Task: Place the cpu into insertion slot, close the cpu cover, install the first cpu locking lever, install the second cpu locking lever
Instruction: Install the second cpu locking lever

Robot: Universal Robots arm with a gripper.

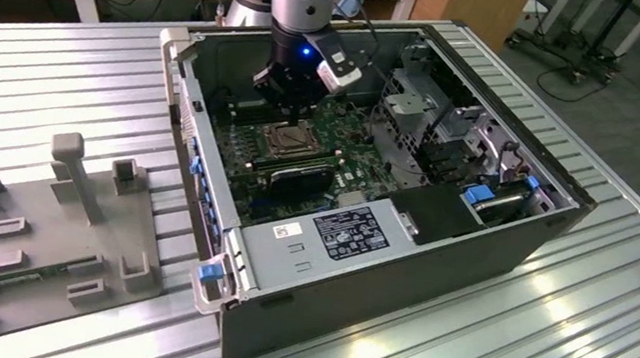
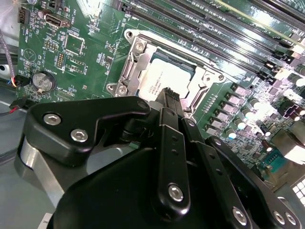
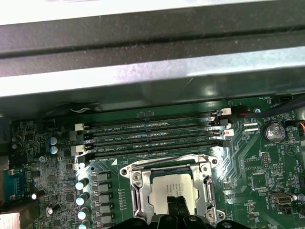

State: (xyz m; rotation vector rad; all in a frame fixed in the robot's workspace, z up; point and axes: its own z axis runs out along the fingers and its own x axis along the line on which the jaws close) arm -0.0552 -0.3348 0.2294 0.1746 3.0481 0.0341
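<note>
Narrow, nearly closed jaws [image 3: 175, 206] press the cpu [image 3: 167, 191] directly beneath into the insertion slot [image 3: 138, 191]; misalignment could bend contacts.

Open PC case [image 1: 410, 245] on the bench [image 1: 52, 73], fixture tray [image 1: 43, 246] on the exterior view's left

The cpu [image 3: 172, 191] sits in the insertion slot [image 3: 137, 191] on the motherboard [image 2: 95, 62], 4 memory slots [image 3: 152, 136] alongside it, gripper [image 2: 167, 94] right above the cpu.

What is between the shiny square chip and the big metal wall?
In the first wrist view, four long black memory slots lie between the cpu and the case wall.
</note>
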